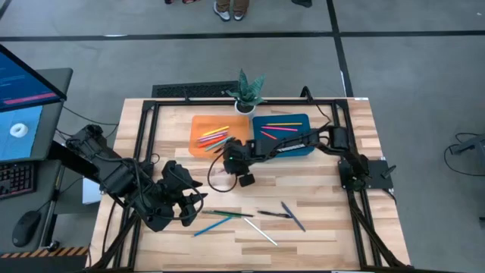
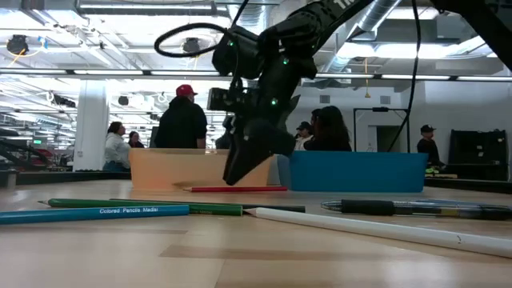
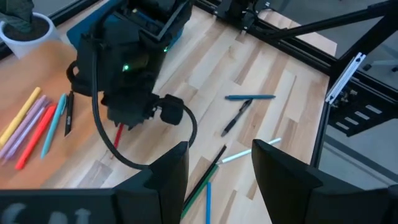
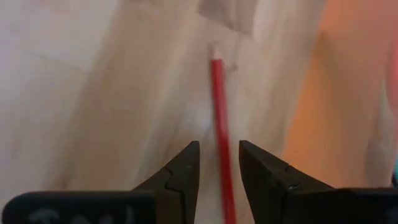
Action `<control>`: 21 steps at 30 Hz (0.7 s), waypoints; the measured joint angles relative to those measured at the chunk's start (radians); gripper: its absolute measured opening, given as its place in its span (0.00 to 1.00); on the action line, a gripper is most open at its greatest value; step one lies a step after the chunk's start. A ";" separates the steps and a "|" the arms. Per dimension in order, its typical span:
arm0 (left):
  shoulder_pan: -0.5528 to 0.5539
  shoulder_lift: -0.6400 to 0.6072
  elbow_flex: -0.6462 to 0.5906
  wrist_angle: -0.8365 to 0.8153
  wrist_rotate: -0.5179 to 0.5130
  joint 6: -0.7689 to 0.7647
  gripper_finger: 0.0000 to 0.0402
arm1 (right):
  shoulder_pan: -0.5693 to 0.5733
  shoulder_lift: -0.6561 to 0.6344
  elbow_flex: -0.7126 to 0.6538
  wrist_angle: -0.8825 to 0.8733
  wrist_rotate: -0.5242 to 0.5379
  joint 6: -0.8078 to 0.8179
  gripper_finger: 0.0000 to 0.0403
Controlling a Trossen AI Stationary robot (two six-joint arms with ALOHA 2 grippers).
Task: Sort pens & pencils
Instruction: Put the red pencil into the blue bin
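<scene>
A red pencil [image 4: 217, 93] lies flat on the wood just in front of the orange tray [image 1: 198, 125]; it also shows in the low view [image 2: 240, 190]. My right gripper [image 4: 217, 146] is open and low over it, pointing down, with one finger on each side of the shaft and a gap to each. The orange tray holds several coloured sticks [image 1: 214, 136]. The blue tray [image 1: 303, 120] holds a few more. Green and blue pencils [image 1: 220, 218], a black pen [image 1: 273, 214], a grey pen [image 1: 293, 216] and a white stick [image 1: 261, 231] lie loose near the front. My left gripper [image 3: 217, 149] is open, hovering near them.
A small potted plant [image 1: 248, 92] stands behind the two trays at the far edge. A black frame [image 1: 144, 144] runs round the tabletop. Bare wood lies between the trays and the loose pens. People stand in the room beyond the table [image 2: 182, 120].
</scene>
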 joint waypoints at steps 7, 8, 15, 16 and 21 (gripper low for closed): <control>0.000 0.000 0.000 0.000 -0.026 0.003 0.42 | -0.004 0.018 0.003 -0.005 0.052 0.000 0.33; 0.000 0.000 0.000 0.000 -0.028 0.003 0.42 | -0.004 0.018 0.003 -0.007 0.052 -0.001 0.33; 0.000 0.000 0.000 0.000 -0.028 0.006 0.42 | 0.018 0.031 0.005 -0.032 0.059 -0.013 0.31; 0.000 0.000 0.000 0.000 -0.028 0.006 0.42 | 0.024 0.032 0.005 -0.032 0.058 -0.016 0.31; 0.000 0.000 0.000 0.000 -0.028 0.006 0.42 | 0.049 0.034 0.002 -0.031 0.055 -0.005 0.29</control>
